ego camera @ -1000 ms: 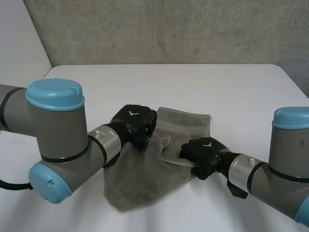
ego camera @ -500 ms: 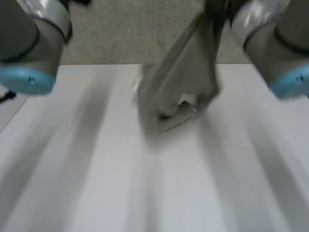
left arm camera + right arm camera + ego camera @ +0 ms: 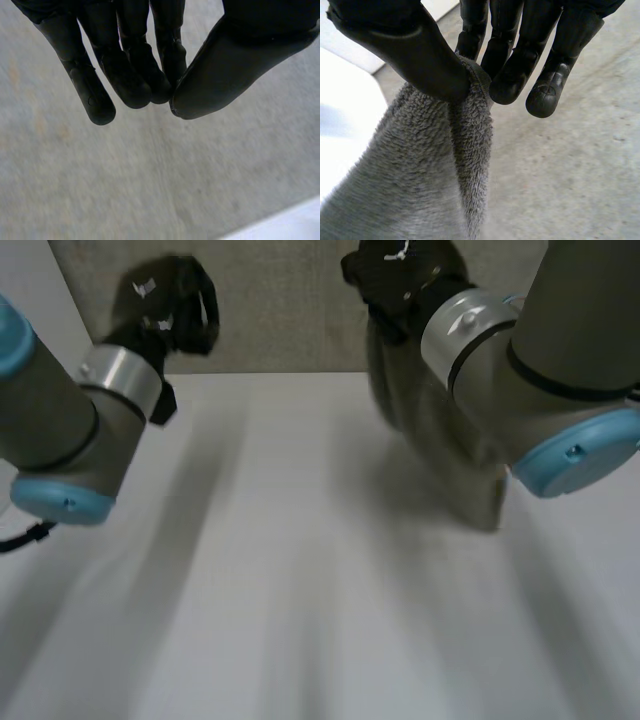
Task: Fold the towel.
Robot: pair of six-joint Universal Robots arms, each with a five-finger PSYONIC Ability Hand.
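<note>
Head view: the left hand (image 3: 168, 308) is raised at the far left, in front of the concrete wall (image 3: 280, 310). The right hand (image 3: 398, 275) is high, just right of the middle, and the grey towel (image 3: 440, 460) hangs from it over the white table (image 3: 280, 580).

Left wrist view: the left hand's fingertips (image 3: 135, 92) meet its thumb, closed on nothing.

Right wrist view: the right hand's thumb and fingers (image 3: 507, 82) pinch a bunched fold of the towel (image 3: 425, 170).

No words, numbers or brand names can be read anywhere. There is a small white emblem (image 3: 147, 287) on the back of the black left hand (image 3: 172, 318). A similar white emblem (image 3: 398, 252) stands on the back of the right hand (image 3: 408, 282). Both are too small to tell their exact shape.
</note>
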